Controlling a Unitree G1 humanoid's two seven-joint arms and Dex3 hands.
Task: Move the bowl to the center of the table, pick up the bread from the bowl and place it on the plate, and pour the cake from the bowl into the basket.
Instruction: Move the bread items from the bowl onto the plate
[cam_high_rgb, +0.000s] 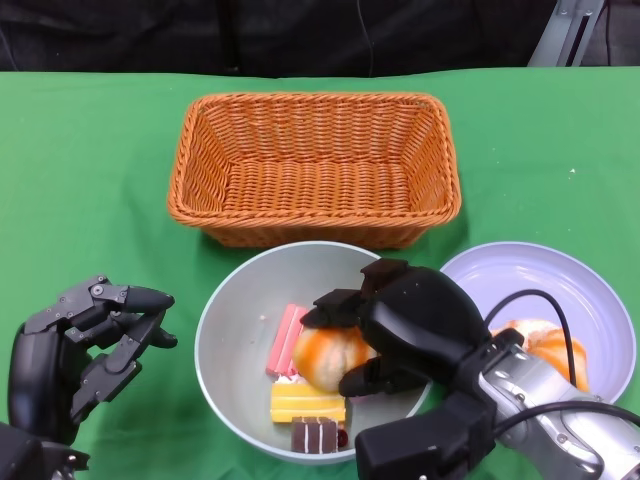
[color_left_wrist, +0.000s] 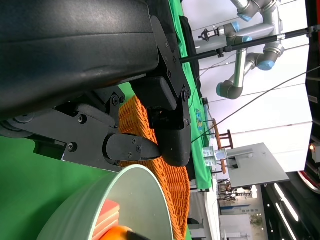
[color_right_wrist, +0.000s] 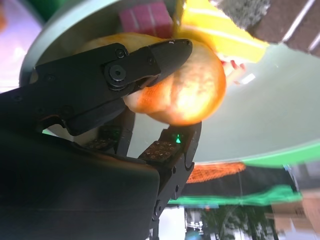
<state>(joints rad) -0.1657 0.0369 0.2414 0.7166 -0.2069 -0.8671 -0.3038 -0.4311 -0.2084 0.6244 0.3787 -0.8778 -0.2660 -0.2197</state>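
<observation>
Grasping the bread, the right robot hand reaches into the bowl, which sits just before the basket. Cake pieces lie beside the bread. The left robot hand hovers empty, fingers closed. No writing is readable.

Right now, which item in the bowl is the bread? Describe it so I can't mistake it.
In front of the wicker basket sits the grey bowl. The bread is inside, gripped by the right hand. It's the only round, orange-glazed piece; its neighbours are flat rectangular cake slices.

Green tablecloth; distant robot arm.
</observation>
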